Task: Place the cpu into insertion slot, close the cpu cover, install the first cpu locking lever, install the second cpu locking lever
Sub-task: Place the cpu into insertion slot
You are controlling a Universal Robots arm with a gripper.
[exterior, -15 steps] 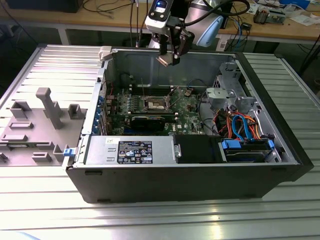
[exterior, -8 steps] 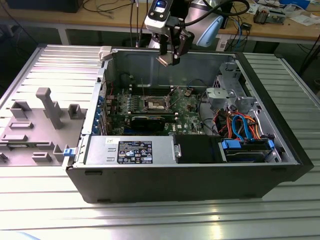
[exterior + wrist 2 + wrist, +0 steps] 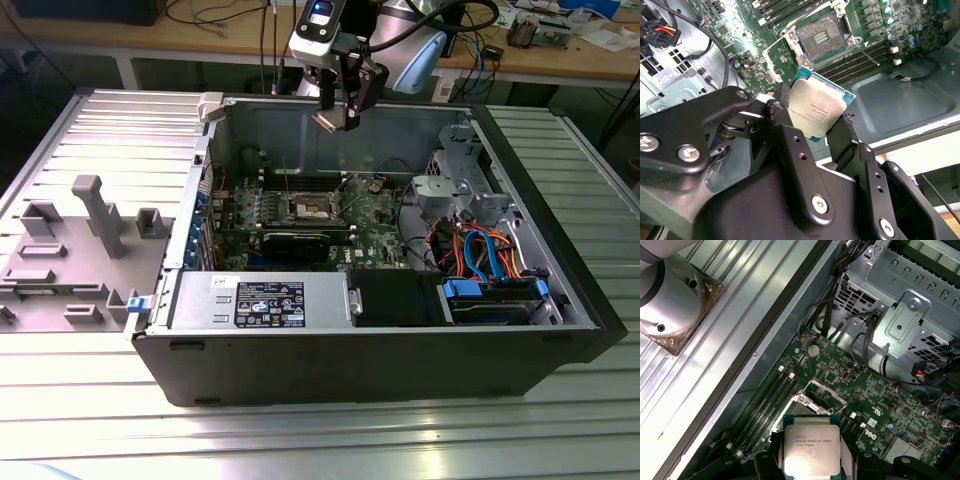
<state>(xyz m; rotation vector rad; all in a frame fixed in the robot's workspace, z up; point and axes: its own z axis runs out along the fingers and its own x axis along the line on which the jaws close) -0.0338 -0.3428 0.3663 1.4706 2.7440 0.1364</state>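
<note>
Second wrist view: jaws grasping the cpu; well apart from the insertion slot.

The exterior view looks obliquely down from afar over the whole computer case. Both wrist views peer down past the tool, close above the shared motherboard.

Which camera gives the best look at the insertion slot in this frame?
The second wrist view: the insertion slot lies open and unblocked, its contact grid visible. The first wrist view shows it beyond the cpu in the end effector, inside less visible. The exterior view shows it distant on the motherboard.
</note>
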